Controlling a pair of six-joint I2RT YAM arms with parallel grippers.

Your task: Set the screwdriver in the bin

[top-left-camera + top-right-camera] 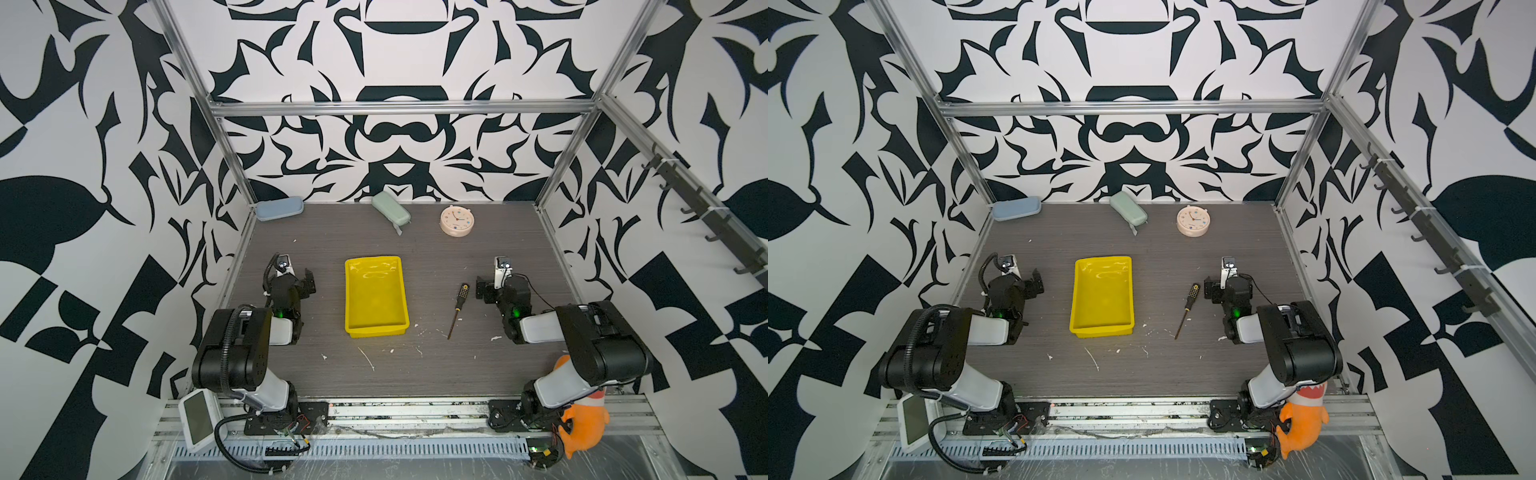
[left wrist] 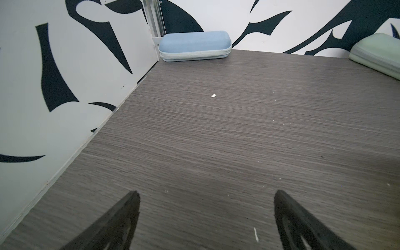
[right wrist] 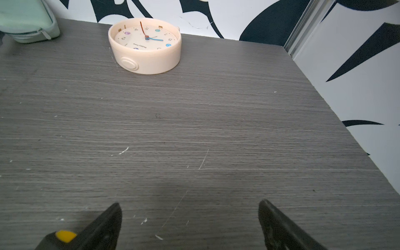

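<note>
The screwdriver (image 1: 457,309) (image 1: 1187,309) lies flat on the grey table, right of the bin, black-and-yellow handle toward the back and shaft toward the front. The bin (image 1: 376,299) (image 1: 1102,297), a shallow yellow tray, sits mid-table and is empty. My right gripper (image 1: 498,284) (image 3: 190,203) is open and low over the table, just right of the handle. In the right wrist view the handle's yellow-tipped end (image 3: 62,236) shows outside one finger, not between the jaws. My left gripper (image 1: 297,277) (image 2: 207,192) is open over bare table, left of the bin.
A pale blue case (image 1: 279,208) (image 2: 194,45) lies in the back left corner. A green case (image 1: 390,212) and a pink clock (image 1: 457,220) (image 3: 146,46) sit along the back wall. Patterned walls close both sides. An orange plush toy (image 1: 582,419) hangs by the right arm's base.
</note>
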